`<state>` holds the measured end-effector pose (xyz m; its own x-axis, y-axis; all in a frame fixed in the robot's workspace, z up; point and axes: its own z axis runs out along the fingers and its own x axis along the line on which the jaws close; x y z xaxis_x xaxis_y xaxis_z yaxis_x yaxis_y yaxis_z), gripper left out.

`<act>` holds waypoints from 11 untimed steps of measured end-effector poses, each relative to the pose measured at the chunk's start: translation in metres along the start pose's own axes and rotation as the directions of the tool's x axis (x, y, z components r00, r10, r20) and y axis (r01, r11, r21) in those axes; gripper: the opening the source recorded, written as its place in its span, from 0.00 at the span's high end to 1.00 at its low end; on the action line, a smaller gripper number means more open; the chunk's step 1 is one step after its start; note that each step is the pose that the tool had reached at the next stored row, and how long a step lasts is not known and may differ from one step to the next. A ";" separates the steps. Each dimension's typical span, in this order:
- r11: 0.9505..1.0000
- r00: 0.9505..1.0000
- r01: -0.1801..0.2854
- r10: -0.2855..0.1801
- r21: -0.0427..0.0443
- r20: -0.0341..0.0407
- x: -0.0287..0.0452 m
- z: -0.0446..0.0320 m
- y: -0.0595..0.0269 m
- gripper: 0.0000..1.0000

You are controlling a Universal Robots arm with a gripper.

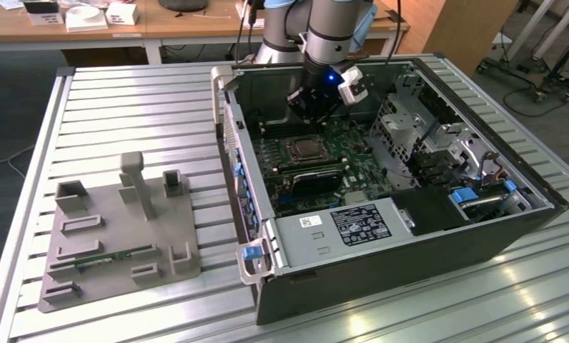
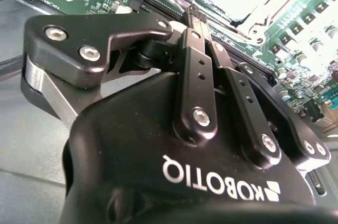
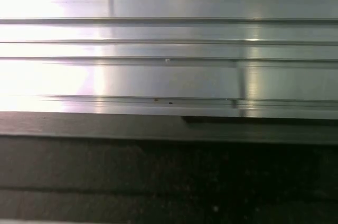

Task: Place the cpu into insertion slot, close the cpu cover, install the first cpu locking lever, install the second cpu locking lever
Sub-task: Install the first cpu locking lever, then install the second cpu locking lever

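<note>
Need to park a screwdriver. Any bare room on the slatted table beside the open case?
Yes: bare slats between the grey fixture and the computer case, and beyond the fixture toward the table's far edge. Inside the case it is crowded; the gripper hangs over the motherboard.

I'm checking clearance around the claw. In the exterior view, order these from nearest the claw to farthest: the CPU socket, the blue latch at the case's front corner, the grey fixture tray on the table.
1. CPU socket: on the green board, just below the claw.
2. Blue latch: at the case's near corner.
3. Grey fixture tray: outside the case, at the exterior view's left.
</note>
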<state>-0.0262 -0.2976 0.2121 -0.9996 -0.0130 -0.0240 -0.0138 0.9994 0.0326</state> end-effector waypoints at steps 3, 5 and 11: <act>1.000 1.000 0.000 0.000 0.000 0.000 0.0000 -0.0001 0.0000 0.89; 1.000 1.000 0.000 0.000 0.000 0.001 0.0000 -0.0001 0.0000 0.89; 1.000 1.000 0.000 0.000 0.000 0.000 0.0001 -0.0002 -0.0033 0.89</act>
<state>-0.0262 -0.3009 0.2122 -0.9996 -0.0130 -0.0244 -0.0138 0.9994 0.0324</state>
